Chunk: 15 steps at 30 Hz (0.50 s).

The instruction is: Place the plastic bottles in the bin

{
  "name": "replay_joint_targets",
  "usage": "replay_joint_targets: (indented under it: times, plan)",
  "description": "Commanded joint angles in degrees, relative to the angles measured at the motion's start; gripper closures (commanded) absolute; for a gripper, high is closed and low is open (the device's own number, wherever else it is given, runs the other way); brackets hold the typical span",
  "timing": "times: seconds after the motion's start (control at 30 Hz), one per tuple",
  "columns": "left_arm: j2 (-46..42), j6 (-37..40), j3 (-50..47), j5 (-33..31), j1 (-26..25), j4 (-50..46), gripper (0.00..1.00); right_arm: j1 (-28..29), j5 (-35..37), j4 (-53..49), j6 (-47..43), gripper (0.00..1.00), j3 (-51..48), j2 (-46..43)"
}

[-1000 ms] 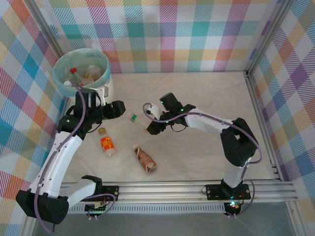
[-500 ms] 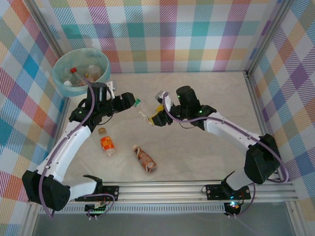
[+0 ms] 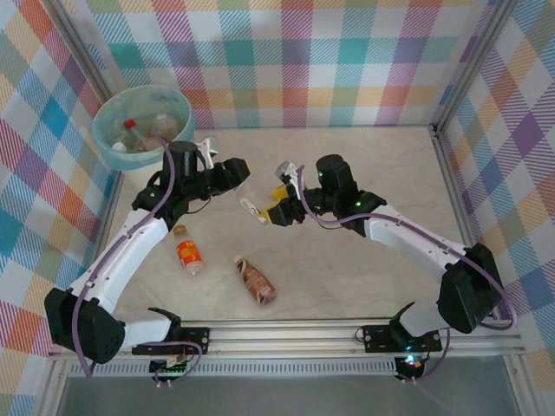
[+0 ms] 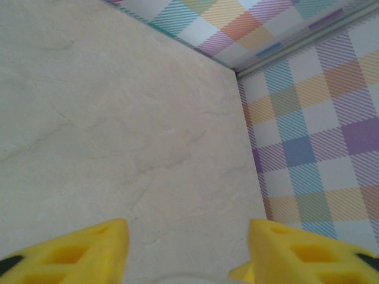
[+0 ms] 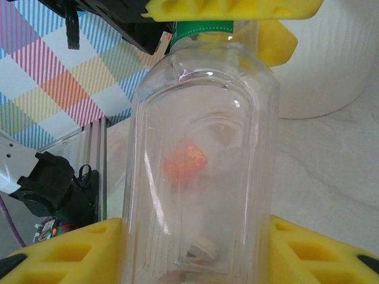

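Note:
My right gripper (image 3: 277, 208) (image 5: 198, 236) is shut on the body of a clear plastic bottle (image 3: 255, 206) (image 5: 201, 165) with a green cap, holding it above the table's middle. My left gripper (image 3: 241, 173) (image 4: 188, 236) faces it from the left. Its yellow fingers (image 5: 231, 7) stand apart around the cap end, and whether they touch the bottle I cannot tell. The bin (image 3: 106, 154), white with a blue-green liner, stands at the back left with several bottles (image 3: 130, 126) inside. An orange-labelled bottle (image 3: 188, 254) and a brown one (image 3: 256, 280) lie on the table in front.
Plaid walls enclose the table on three sides. A metal rail (image 3: 329, 334) runs along the near edge by the arm bases. The bin's white wall (image 5: 323, 71) rises behind the held bottle in the right wrist view.
The right gripper lifted the clear bottle. The left gripper swung away from the bin to meet the bottle's cap end, its jaws narrowing.

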Motion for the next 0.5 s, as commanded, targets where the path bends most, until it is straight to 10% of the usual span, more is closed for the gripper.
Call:
replay_joint_targets:
  times: [0.0,0.47]
  plan:
    - [-0.44,-0.16,1.57,1.32,-0.82,1.33,0.54,0.27,-1.27,2.2,-0.08,0.47,-0.18,-1.64]
    - [-0.93,11.69,22.02,-13.44,1.14,-11.64,0.66,0.66,5.38,-0.64,6.92,0.14,9.87,0.42]
